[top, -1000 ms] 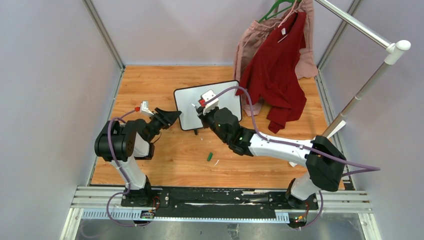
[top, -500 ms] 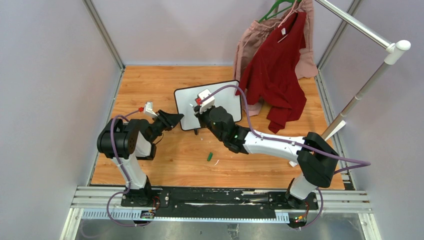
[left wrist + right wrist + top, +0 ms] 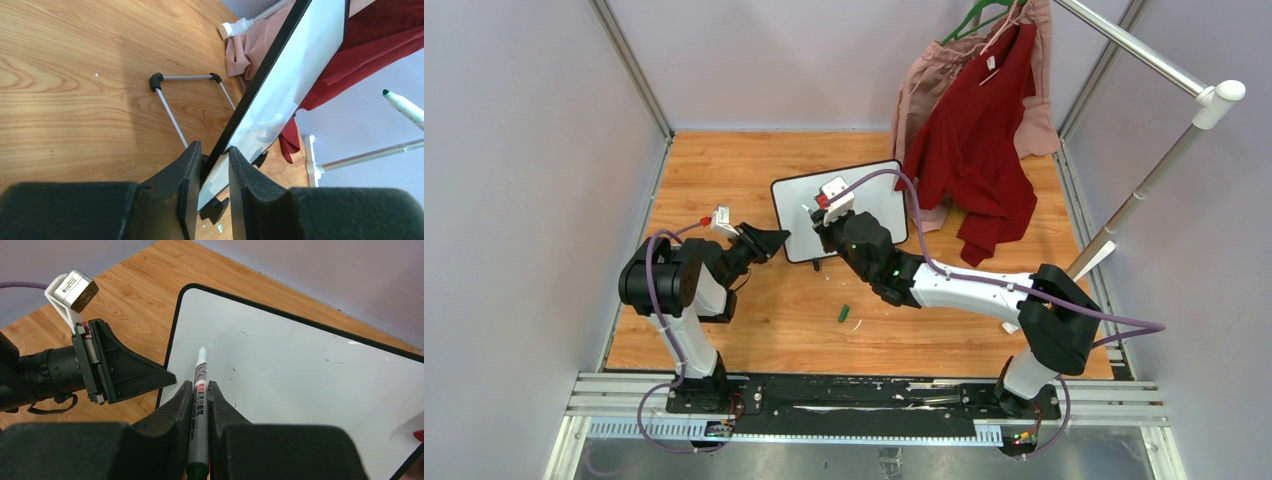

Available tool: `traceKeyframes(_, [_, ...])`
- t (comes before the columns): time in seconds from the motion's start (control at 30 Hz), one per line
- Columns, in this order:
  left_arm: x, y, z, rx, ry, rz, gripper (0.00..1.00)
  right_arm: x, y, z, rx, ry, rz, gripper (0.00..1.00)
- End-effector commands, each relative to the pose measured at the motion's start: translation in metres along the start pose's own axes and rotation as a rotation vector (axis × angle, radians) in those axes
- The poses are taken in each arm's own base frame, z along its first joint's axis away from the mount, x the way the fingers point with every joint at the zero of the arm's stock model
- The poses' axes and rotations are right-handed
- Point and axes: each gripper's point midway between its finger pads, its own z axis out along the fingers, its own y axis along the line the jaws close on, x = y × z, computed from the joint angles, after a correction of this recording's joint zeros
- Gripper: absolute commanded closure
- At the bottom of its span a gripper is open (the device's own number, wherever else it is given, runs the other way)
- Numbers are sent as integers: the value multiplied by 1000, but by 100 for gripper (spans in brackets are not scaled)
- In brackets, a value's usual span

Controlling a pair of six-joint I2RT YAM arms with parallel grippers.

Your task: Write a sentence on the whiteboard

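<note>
Left fingers (image 3: 189,175) clamp the left edge of the whiteboard (image 3: 874,208), which stands propped on the wooden surface (image 3: 724,170), long axis left to right, face toward the arms. Right fingers (image 3: 177,405) grip a marker (image 3: 199,390), tip pointing at the board's face.

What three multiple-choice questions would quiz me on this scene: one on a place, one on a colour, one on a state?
1. Where is the left gripper? A) at the whiteboard edge B) on the clothes rail C) by its own base
2. What colour is the front hanging garment? A) blue B) red C) yellow
3. What is the right gripper doing? A) hanging open B) pinching a marker C) gripping cloth
Answers: 1 A, its jaws flank the board's edge; 2 B, it is plainly red; 3 B, it clamps the marker's barrel.
</note>
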Motion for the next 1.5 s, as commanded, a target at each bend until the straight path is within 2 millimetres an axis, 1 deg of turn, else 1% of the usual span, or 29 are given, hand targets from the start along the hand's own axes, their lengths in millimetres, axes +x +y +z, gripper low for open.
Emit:
traceKeyframes(0.0, [-1,-1,-2,1,-19,32,74,-19,-8,10,40,-56,27,100])
traceKeyframes(0.07, [-2,-2,-3,3,-21,35,74,-19,-9,15,48,-55,-1,100])
traceKeyframes(0.3, [-3,-4,-4,9,-24,42,75,-20,-10,30,55,-55,2,100])
traceKeyframes(0.63, [-3,-5,-4,12,-25,45,79,-13,-13,46,73,-40,12,100])
traceKeyframes(0.83, [-4,-6,-4,14,-26,48,82,-9,-17,51,88,-35,43,100])
traceKeyframes(1.1, [-3,-6,-4,13,-26,48,83,-2,-16,55,88,-21,53,100])
traceKeyframes(1.47, [-4,-7,-4,16,-28,51,83,12,-27,55,111,13,61,100])
